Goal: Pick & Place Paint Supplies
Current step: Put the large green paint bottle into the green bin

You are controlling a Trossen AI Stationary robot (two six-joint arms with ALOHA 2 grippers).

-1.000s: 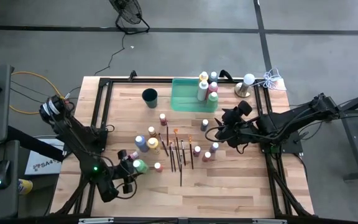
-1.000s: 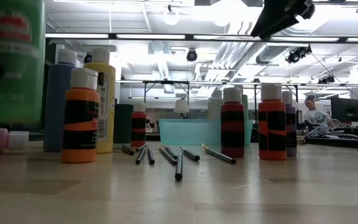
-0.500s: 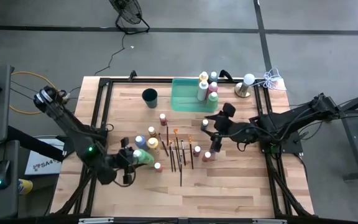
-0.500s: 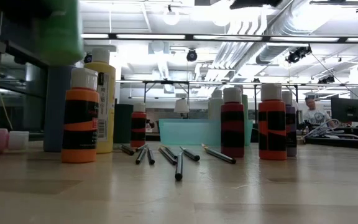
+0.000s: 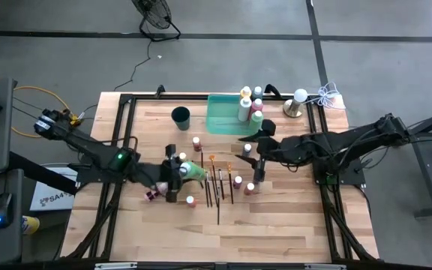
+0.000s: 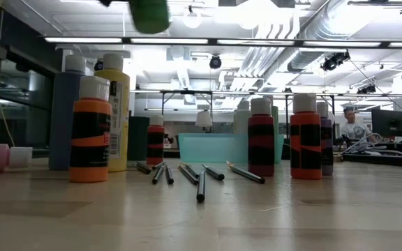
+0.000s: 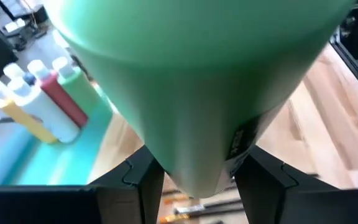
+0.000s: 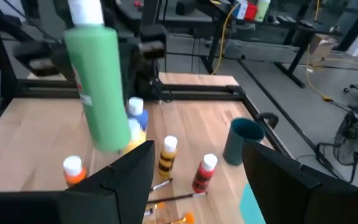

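My left gripper (image 5: 177, 172) is shut on a tall green paint bottle (image 5: 194, 171) with a white cap, held high above the brushes; only its bottom (image 6: 149, 14) enters the low view. My right gripper (image 5: 255, 152) hovers open over the small bottles right of centre, and its wrist view faces the green bottle (image 8: 98, 93). Thin dark paintbrushes (image 5: 216, 184) lie flat mid-table. Orange (image 6: 90, 132), yellow (image 6: 116, 115) and blue bottles stand on their bases. The green tray (image 5: 225, 118) holds several upright bottles (image 5: 250, 105). My left gripper pinches the green bottle's body (image 7: 194, 168) between its two fingers (image 7: 143, 180), coming level from the table's left. The bottle is lifted clear of the table, cap up (image 8: 84, 11) and leaning slightly.
A dark round cup (image 5: 181, 117) stands left of the tray. Small red-and-black bottles (image 6: 306, 139) stand below my right gripper. A small white-topped lamp (image 5: 299, 97) sits at the far right corner. A black frame (image 5: 126, 135) edges the table. Bare wood lies along the near edge.
My left gripper has carried the green bottle from the near-left part of the table up and toward the centre, and the bottle has risen almost out of the low view. My right gripper has moved toward the table's left, over the small bottles.
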